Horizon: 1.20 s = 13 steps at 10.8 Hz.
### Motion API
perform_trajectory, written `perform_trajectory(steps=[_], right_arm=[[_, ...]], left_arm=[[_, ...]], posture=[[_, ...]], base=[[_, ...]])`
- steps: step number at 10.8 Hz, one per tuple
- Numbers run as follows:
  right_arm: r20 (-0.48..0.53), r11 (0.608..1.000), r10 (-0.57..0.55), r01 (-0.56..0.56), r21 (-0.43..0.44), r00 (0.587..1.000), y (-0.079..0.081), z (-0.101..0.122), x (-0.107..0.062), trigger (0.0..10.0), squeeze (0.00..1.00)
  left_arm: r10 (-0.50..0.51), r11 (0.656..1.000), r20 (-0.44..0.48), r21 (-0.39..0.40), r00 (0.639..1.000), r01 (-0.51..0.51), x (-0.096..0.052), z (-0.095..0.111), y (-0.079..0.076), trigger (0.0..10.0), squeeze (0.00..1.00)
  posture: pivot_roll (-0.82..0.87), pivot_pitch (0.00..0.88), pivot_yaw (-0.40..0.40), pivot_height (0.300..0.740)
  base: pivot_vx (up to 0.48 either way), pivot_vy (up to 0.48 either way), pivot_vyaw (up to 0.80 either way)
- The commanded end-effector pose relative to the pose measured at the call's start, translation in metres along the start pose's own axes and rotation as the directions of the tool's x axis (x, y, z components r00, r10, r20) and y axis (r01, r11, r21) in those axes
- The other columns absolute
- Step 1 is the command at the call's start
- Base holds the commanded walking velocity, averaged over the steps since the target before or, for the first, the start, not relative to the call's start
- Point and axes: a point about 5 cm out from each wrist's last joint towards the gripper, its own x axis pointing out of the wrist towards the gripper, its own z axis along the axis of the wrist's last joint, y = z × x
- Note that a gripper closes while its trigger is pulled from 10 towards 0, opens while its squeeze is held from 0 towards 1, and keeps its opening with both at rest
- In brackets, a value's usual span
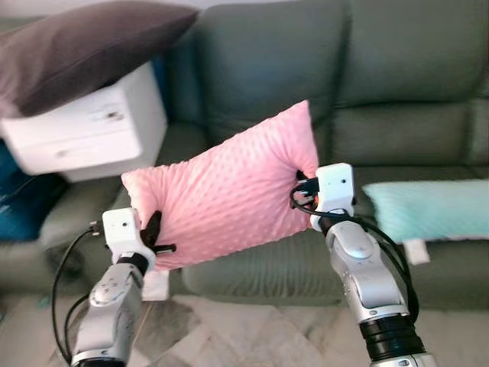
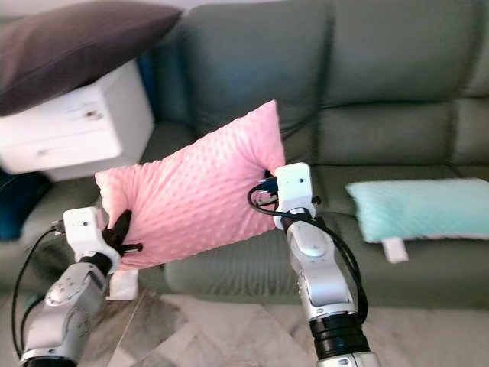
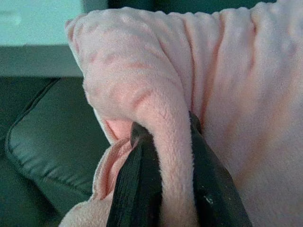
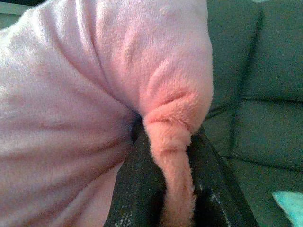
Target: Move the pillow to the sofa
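Note:
A pink dotted pillow point(image 1: 225, 191) hangs in the air in front of the dark green sofa point(image 1: 397, 138), tilted with its right end higher. My left gripper point(image 1: 153, 229) is shut on the pillow's lower left corner; a fold of pink plush point(image 3: 165, 142) is pinched between its black fingers point(image 3: 137, 184). My right gripper point(image 1: 304, 191) is shut on the pillow's right edge, with a roll of fabric point(image 4: 173, 142) squeezed between its fingers point(image 4: 137, 184). The pillow is above the sofa's front edge and touches nothing else.
A light teal pillow point(image 1: 428, 208) lies on the sofa seat at the right. A white box-like appliance point(image 1: 92, 130) sits on the sofa's left end with a dark grey cushion point(image 1: 84, 46) on top. Pale tiled floor point(image 1: 244, 336) lies below.

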Motion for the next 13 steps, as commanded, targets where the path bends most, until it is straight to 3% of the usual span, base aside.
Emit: perform_trajectory(steps=[1,2,5,10,13], right_arm=[[0.016,1.000,-0.023,0.023,0.003,1.000,-0.004,0.004,0.001,10.0,0.00],[0.015,1.000,-0.021,0.021,0.009,1.000,-0.002,0.004,0.002,10.0,0.00],[0.019,1.000,-0.021,0.021,0.006,1.000,-0.002,0.005,0.001,10.0,0.00],[0.027,1.000,-0.021,0.021,0.003,0.999,-0.002,0.005,-0.002,10.0,0.00],[0.031,1.000,-0.017,0.018,-0.005,0.999,-0.002,0.006,-0.001,10.0,0.00]], left_arm=[[-0.001,0.998,0.019,0.059,1.000,0.000,-0.003,0.006,0.006,10.0,0.00],[0.027,0.995,0.035,0.094,0.999,-0.031,-0.003,0.008,0.010,10.0,0.00],[-0.016,1.000,0.031,0.028,0.999,0.015,-0.003,0.006,0.003,10.0,0.00],[-0.045,0.999,0.038,0.008,0.998,0.045,-0.005,0.005,0.001,10.0,0.00],[-0.050,0.999,0.039,0.005,0.998,0.050,-0.005,0.005,0.000,10.0,0.00]], posture=[[-0.20,0.016,0.096,0.740],[-0.20,0.016,0.095,0.740],[-0.20,0.017,0.097,0.740],[-0.21,0.026,0.100,0.740],[-0.21,0.024,0.099,0.740]], base=[[0.000,0.000,-0.74],[0.000,0.000,-0.74],[0.000,0.000,-0.75],[0.359,0.000,-0.72],[0.425,0.000,0.00]])
